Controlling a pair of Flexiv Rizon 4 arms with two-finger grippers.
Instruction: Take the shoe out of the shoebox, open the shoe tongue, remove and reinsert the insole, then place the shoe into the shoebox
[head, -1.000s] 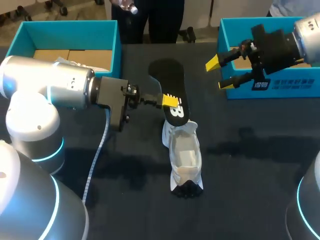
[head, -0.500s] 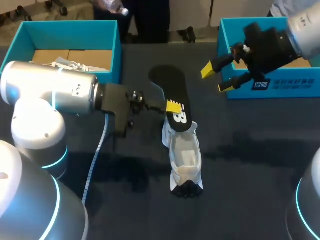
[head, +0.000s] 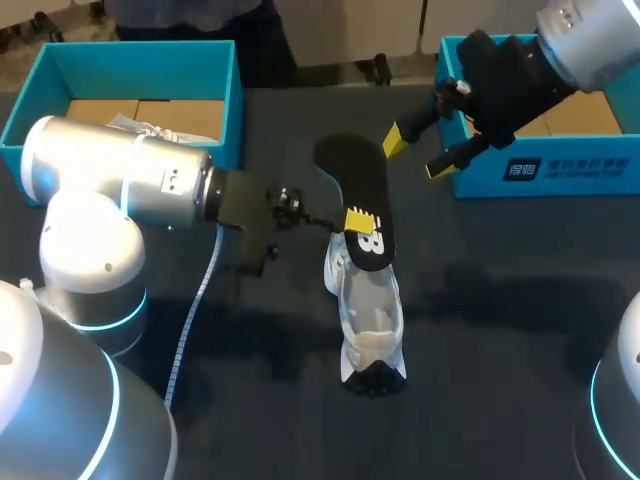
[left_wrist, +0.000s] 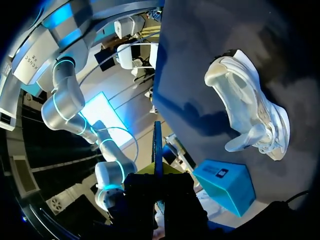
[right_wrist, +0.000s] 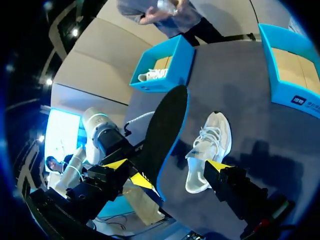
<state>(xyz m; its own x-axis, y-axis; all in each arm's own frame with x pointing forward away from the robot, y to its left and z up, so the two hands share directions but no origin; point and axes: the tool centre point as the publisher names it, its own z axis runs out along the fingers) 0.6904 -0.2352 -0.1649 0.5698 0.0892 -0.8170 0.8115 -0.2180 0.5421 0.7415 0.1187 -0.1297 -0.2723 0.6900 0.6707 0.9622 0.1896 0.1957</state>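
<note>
A white shoe (head: 370, 320) lies on the dark table, its heel toward the front edge. Above its toe half my left gripper (head: 352, 220) is shut on the lower end of the black insole (head: 362, 190), which hangs tilted in the air. From the left wrist the insole (left_wrist: 157, 145) shows edge-on between the fingers, with the shoe (left_wrist: 250, 107) off to one side. My right gripper (head: 416, 152) is open just right of the insole's upper end, apart from it. In the right wrist view the insole (right_wrist: 165, 127) stands ahead of the right gripper (right_wrist: 169, 167), beside the shoe (right_wrist: 210, 145).
A blue shoebox (head: 215, 60) at the back left holds another white shoe (head: 140, 128). A second blue shoebox (head: 545, 175) stands at the back right, under my right arm. A grey cable (head: 195, 310) hangs from my left arm.
My left gripper has carried the insole a little to the right, over the shoe's toe half. My right gripper has moved left and closer to the insole's upper end, staying open.
</note>
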